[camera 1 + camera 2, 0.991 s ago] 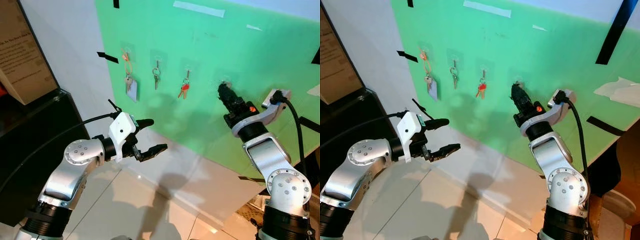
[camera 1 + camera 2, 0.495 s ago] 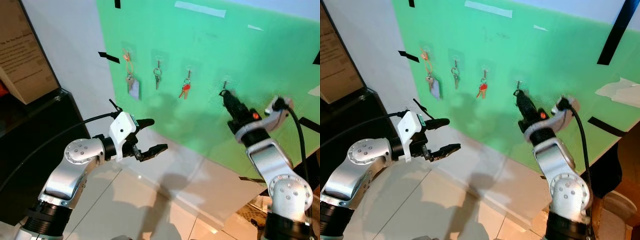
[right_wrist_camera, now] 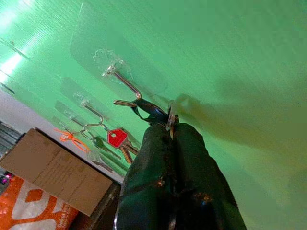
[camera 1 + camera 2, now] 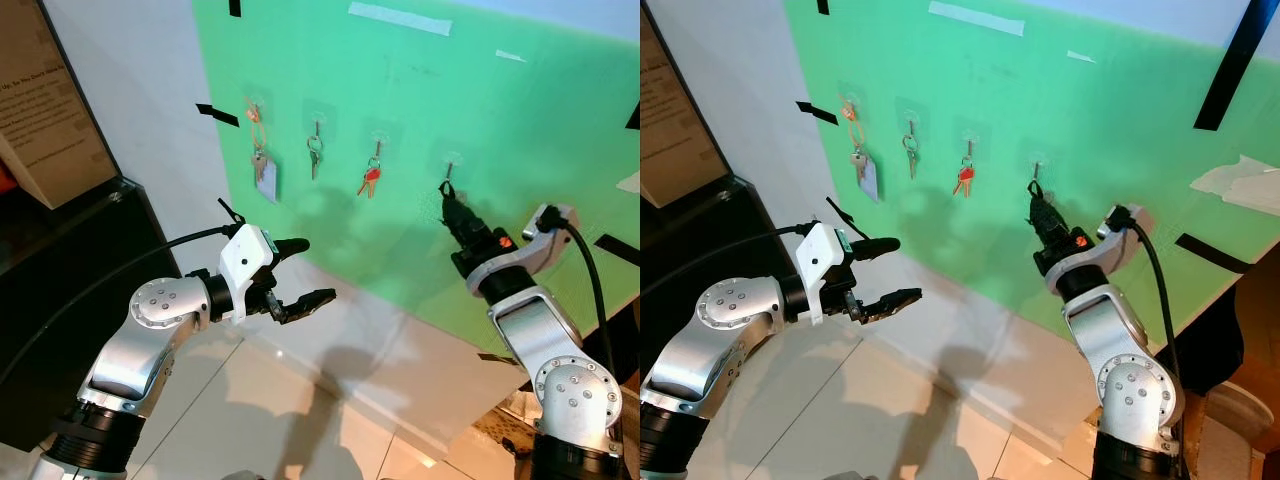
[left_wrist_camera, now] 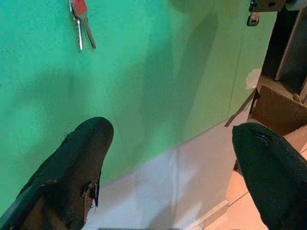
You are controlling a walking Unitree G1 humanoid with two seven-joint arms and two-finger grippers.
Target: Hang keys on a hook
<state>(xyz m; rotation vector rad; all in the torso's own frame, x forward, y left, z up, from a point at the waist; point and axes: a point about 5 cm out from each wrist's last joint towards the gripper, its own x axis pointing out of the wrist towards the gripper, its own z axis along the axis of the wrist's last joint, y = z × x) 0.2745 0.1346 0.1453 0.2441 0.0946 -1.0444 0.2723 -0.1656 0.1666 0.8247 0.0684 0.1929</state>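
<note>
Four clear plastic hooks sit in a row on the smooth green board point(image 4: 480, 110). Low at the left, the left hand point(image 4: 300, 272) hovers, its black fingers spread apart and empty. Three hooks already carry key sets: orange-looped point(image 4: 258, 150), plain metal point(image 4: 313, 152), red-headed point(image 4: 368, 178). At the fourth hook point(image 4: 450, 168), the right hand point(image 3: 165, 132) is clamped together on the keys point(image 3: 146, 108), their ring touching the hook's metal curl.

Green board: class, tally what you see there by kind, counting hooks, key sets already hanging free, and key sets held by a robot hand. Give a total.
Hooks: 4
Key sets hanging free: 3
Key sets held at the fourth hook by the right hand: 1
Total: 8
</note>
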